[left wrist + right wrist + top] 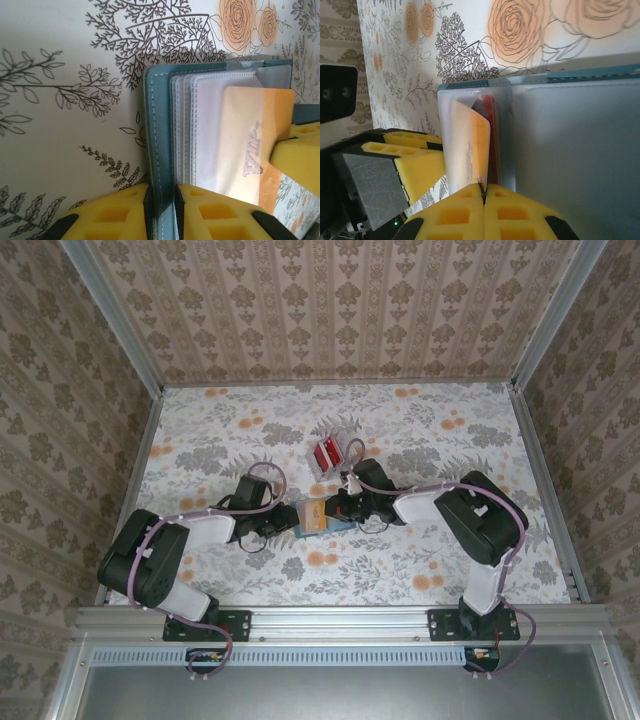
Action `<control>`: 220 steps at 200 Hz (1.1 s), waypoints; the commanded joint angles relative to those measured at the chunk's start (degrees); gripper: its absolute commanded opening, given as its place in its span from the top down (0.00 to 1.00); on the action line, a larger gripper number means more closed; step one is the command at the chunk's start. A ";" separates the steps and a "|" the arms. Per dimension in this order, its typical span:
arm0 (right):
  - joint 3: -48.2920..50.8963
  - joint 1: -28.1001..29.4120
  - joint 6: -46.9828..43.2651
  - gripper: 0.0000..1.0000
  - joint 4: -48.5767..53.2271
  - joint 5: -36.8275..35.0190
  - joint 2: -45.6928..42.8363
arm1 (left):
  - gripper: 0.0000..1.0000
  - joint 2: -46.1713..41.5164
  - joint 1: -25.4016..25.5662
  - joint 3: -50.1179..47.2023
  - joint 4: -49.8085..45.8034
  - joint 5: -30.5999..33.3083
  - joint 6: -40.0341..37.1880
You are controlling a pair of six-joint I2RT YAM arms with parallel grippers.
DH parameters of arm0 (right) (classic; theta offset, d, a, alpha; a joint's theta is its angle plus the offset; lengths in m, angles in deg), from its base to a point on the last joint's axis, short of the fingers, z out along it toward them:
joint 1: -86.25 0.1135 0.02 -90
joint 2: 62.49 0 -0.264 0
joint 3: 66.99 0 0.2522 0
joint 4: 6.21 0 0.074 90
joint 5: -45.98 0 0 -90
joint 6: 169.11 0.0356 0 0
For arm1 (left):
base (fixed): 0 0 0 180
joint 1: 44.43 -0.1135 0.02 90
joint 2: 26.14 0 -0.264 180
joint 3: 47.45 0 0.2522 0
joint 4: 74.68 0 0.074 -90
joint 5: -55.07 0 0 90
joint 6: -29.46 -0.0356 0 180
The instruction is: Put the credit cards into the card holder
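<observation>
One card (pixel 476 145) (orange) in right pincer (pixel 483 191)

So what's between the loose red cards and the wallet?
Just bare floral tabletop, in the top view, between the red cards and the wallet.

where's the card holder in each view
top external: card holder near picture centre
left wrist: card holder at centre, cover clamped by left gripper
right wrist: card holder across centre and right
shared landmark: orange card half in a sleeve
</observation>
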 commanded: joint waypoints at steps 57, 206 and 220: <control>-4.53 2.72 -3.96 0.97 6.70 -1.42 4.24 | 0.77 -0.13 1.50 -0.19 -1.22 -0.16 0.78; -8.39 2.25 -15.34 0.71 29.40 -10.66 -5.68 | 0.78 -1.75 1.07 -0.02 -3.72 0.63 -0.36; -8.17 1.73 -16.20 0.71 31.01 -11.25 -7.09 | 0.78 -2.22 0.77 0.63 -4.70 0.58 -0.69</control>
